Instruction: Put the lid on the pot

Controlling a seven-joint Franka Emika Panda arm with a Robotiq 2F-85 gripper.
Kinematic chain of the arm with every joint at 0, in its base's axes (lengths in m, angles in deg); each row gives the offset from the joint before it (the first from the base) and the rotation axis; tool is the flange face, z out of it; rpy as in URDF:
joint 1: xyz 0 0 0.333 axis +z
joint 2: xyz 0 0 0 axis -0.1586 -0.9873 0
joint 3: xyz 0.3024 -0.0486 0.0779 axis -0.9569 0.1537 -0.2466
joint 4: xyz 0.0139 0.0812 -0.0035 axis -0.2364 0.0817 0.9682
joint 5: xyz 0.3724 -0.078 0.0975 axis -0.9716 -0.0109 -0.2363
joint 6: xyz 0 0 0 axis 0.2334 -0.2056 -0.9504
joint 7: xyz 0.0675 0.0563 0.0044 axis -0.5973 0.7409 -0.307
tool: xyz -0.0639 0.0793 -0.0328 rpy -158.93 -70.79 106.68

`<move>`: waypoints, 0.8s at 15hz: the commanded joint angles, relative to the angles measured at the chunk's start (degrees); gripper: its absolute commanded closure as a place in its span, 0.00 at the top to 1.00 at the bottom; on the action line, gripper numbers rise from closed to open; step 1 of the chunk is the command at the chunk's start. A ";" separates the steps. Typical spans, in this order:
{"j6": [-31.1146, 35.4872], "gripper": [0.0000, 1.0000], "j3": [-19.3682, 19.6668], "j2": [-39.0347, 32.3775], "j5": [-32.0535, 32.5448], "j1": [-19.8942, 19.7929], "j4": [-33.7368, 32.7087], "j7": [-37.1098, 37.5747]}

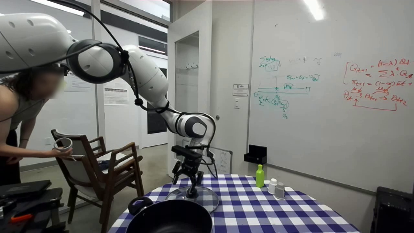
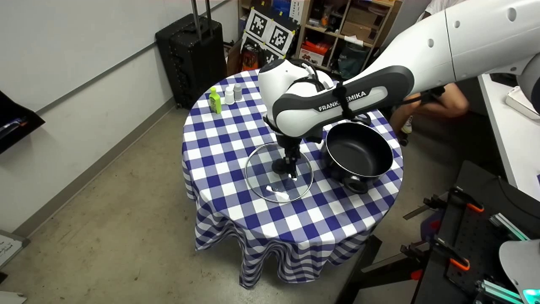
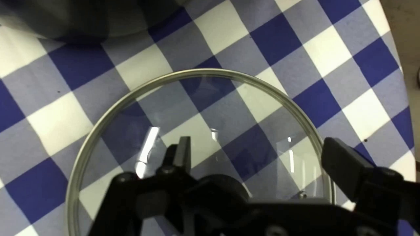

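The lid is a round glass disc with a metal rim (image 1: 208, 199) and lies flat on the checkered table. It also shows in an exterior view (image 2: 261, 169) and in the wrist view (image 3: 216, 108). Its black knob (image 3: 226, 186) is partly hidden by my gripper. The black pot (image 1: 169, 215) stands open beside the lid, also seen in an exterior view (image 2: 358, 150); its wall (image 3: 82, 19) shows at the wrist view's top left. My gripper (image 3: 257, 147) is open and points down over the lid (image 1: 187, 179). The knob appears between the fingers, nearer the left one in the wrist view.
A green bottle (image 1: 260, 176), a white shaker (image 1: 272, 186) and a grey shaker (image 1: 280, 191) stand together near the table edge. The round table has a checkered cloth (image 2: 236, 202). A person (image 1: 19, 136) stands beside a wooden chair (image 1: 97, 165).
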 commanded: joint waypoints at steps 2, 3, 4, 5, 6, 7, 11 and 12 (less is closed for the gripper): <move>5.59 1.00 -2.09 1.83 -3.61 -1.89 3.67 -2.69; 7.36 1.00 -2.17 1.51 -3.67 -1.92 3.75 -2.97; 9.14 1.00 -2.21 1.41 -3.59 -1.96 4.05 -3.49; 11.47 1.00 -2.02 1.29 -3.04 -1.77 4.33 -3.97; 13.28 1.00 -1.91 1.23 -2.73 -1.72 4.62 -4.39; 15.25 1.00 -1.67 1.20 -2.19 -1.52 4.91 -4.92; 19.65 1.00 -1.72 1.67 -1.94 -1.77 6.61 -6.57; 20.29 1.00 -1.59 1.82 -1.73 -1.75 7.16 -6.80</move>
